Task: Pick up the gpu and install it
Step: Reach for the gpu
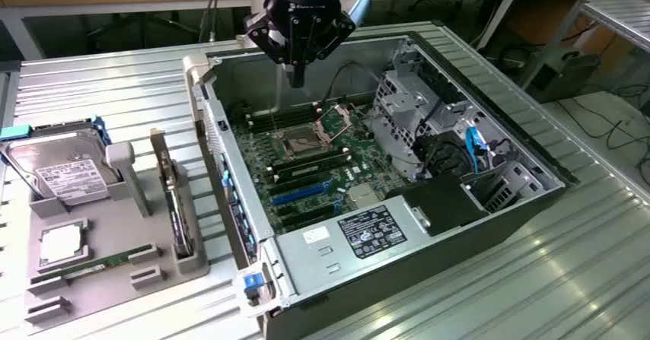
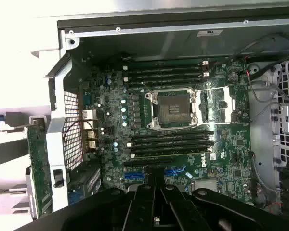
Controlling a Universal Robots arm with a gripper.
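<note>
The gpu (image 1: 175, 199) stands on edge in a slot of the grey holder (image 1: 122, 211), to the exterior view's left of the open computer case (image 1: 234, 203). It is a slim dark card with a metal bracket at its far end. My gripper (image 1: 297, 80) hangs above the far part of the case, well away from the gpu, over the motherboard (image 1: 304, 169). Its fingers are shut with nothing between them. In the wrist view the gripper (image 2: 154, 192) looks straight down at the motherboard (image 2: 111, 110), the processor socket (image 2: 172, 107) and the blue expansion slots (image 2: 135, 174).
The holder also carries a silver hard drive (image 1: 61, 174), a processor chip (image 1: 61, 241) and a green RAM stick (image 1: 97, 266). Inside the case are a metal drive cage (image 1: 406, 115), loose cables (image 1: 457, 154) and a labelled power supply (image 1: 371, 230). Ribbed metal tabletop (image 1: 528, 279) surrounds the case.
</note>
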